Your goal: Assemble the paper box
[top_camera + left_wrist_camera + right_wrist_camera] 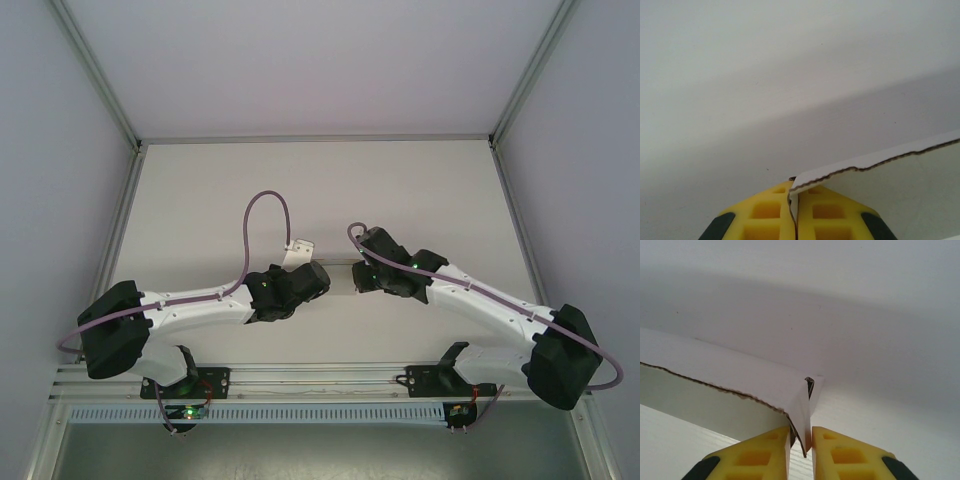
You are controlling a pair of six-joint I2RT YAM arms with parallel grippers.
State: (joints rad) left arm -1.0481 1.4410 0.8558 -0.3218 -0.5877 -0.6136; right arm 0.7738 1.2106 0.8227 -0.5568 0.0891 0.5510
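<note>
The table (300,180) is plain and pale. The box (298,252) is at its middle; whether they touch is unclear.

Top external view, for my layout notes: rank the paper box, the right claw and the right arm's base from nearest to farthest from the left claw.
1. paper box, held by the left claw itself.
2. right claw, just across the box, rightward.
3. right arm's base, at the near edge, right side.
</note>
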